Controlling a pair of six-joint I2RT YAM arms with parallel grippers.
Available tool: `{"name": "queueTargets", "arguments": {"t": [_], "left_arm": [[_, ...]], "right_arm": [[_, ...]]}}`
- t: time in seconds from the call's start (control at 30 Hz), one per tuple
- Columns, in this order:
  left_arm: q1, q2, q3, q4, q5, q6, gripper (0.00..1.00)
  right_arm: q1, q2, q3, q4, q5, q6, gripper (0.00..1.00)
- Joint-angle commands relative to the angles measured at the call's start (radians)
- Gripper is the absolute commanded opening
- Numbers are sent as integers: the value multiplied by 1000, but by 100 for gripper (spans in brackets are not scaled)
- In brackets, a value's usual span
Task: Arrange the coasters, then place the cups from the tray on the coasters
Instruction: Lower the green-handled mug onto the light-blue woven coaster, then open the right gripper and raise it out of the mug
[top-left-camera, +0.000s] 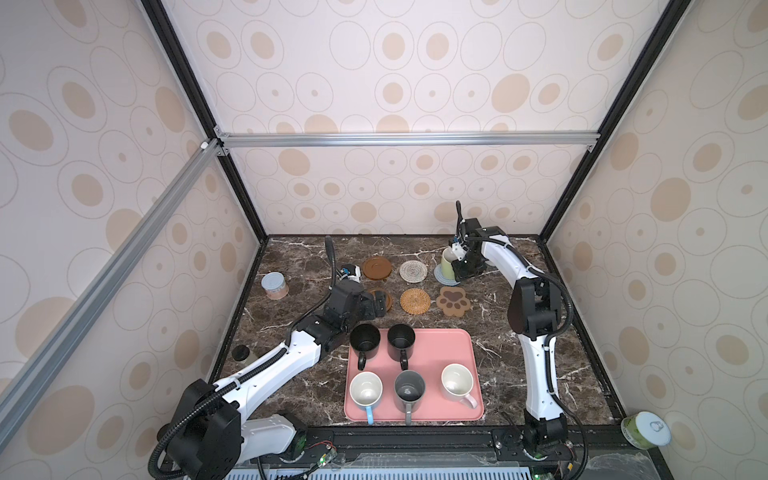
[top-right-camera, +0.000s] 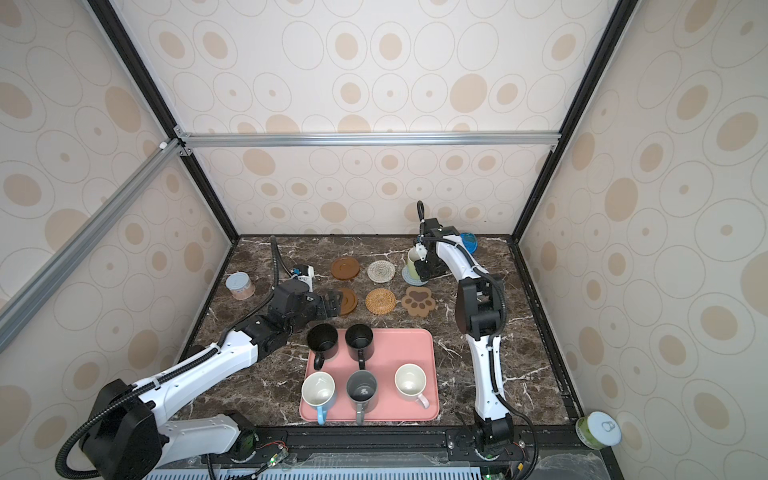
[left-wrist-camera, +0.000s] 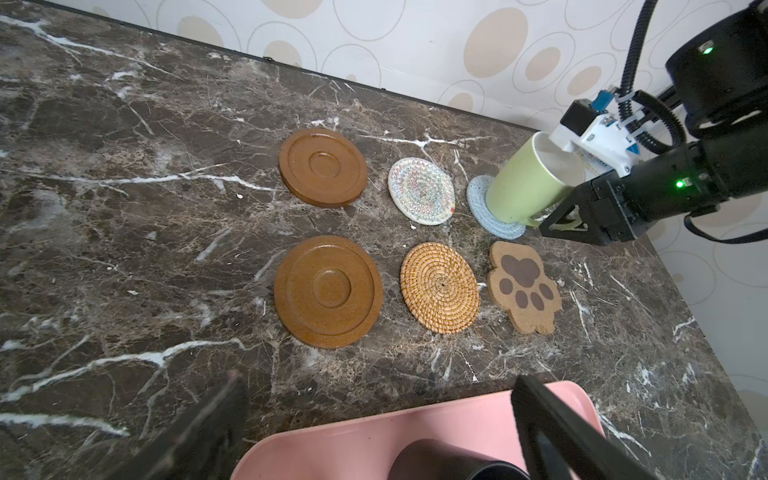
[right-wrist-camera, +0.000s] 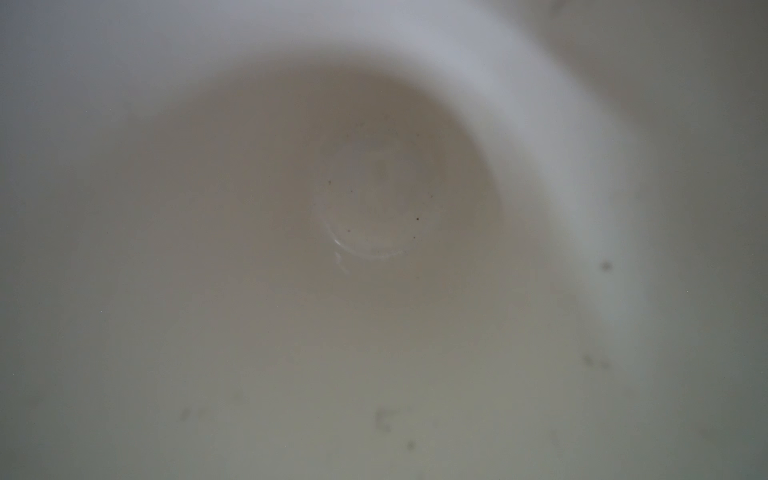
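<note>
The coasters lie in two rows: far, a brown disc (left-wrist-camera: 323, 166), a whitish woven round (left-wrist-camera: 421, 191) and a grey-blue one (left-wrist-camera: 478, 199); near, a brown disc (left-wrist-camera: 328, 291), a rattan round (left-wrist-camera: 439, 287) and the paw (left-wrist-camera: 523, 286). A light green cup (left-wrist-camera: 523, 187) sits on the grey-blue coaster. My right gripper (left-wrist-camera: 561, 222) is at its handle, with the gap between the jaws hidden. The pink tray (top-left-camera: 440, 345) holds two black cups (top-left-camera: 365, 340), a light blue (top-left-camera: 365, 392), a dark grey (top-left-camera: 409, 390) and a pale pink (top-left-camera: 457, 382). My left gripper (left-wrist-camera: 382, 415) hangs open, empty, above the tray's far edge.
A grey-lidded jar (top-left-camera: 274, 286) stands at the far left of the marble table (top-left-camera: 291, 395). A blue-lidded tub (top-right-camera: 469, 243) sits behind the right arm by the back wall. A green can (top-left-camera: 646, 430) rests outside the front right corner. The right wrist view shows only the cup's blurred pale inside.
</note>
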Motion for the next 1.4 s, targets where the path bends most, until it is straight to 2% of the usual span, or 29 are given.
{"name": "queueTargets", "arguments": {"t": [0.0, 0.5, 0.87, 1.13, 1.37], "left_arm": [[-7, -16, 9, 16, -1, -16, 100], [-6, -40, 0, -2, -27, -20, 100], [-6, -42, 8, -6, -58, -19, 100], [-4, -40, 7, 4, -77, -34, 100], [0, -11, 32, 17, -74, -37, 100]], "right_arm": [[4, -63, -12, -12, 17, -1, 42], [3, -186, -57, -34, -5, 23, 47], [3, -337, -119, -104, 61, 110, 48], [14, -513, -255, -126, -8, 242, 48], [114, -656, -405, -117, -11, 315, 49]]}}
